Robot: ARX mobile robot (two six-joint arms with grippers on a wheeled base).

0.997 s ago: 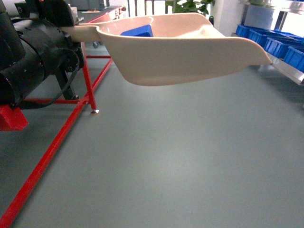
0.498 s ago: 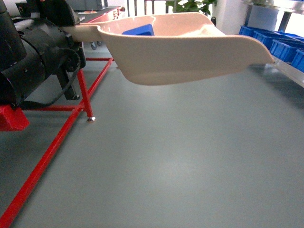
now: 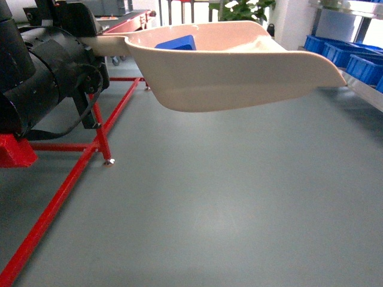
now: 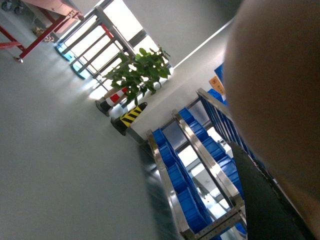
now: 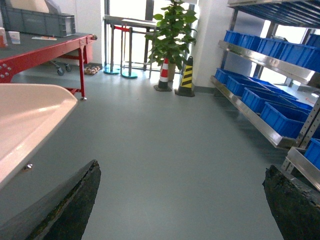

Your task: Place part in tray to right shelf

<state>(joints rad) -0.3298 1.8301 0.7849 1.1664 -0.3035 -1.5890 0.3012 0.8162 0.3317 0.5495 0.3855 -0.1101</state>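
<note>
Part point(image 3: 177, 42): small blue cube, it sits inside the tray point(image 3: 233, 75) toward the handle end, only its upper face showing above the cream wall in the head view. The tray hangs in the air above the grey floor point(image 3: 227, 203), handle to the left, flat lip pointing right toward the right shelf point(image 3: 365, 84).

The handle runs into the black left arm point(image 3: 48, 84) at the left edge, so the left claw presumably carries it. The claw itself is hidden behind the arm's body, and the left wrist view is filled on its right side by blurred cream plastic, so I cannot tell how its jaws stand. The right claw point(image 5: 182, 200) is wide, its two dark fingers point(image 5: 70, 200) far apart with nothing between them, and the tray's edge passes just left of it.

As for progress: loading looks done, since the part is already in the tray and the tray is lifted. Delivery is what remains. The lip is still far from the shelf's steel front rail, so the tray must reach the rack and be set down or tipped there.

Blue crates point(image 5: 260, 100) fill the shelf's lanes on the right. A red-framed worktop point(image 5: 45, 47) stands at far left, a potted plant point(image 5: 172, 30) and striped cones point(image 5: 186, 75) beyond.
</note>
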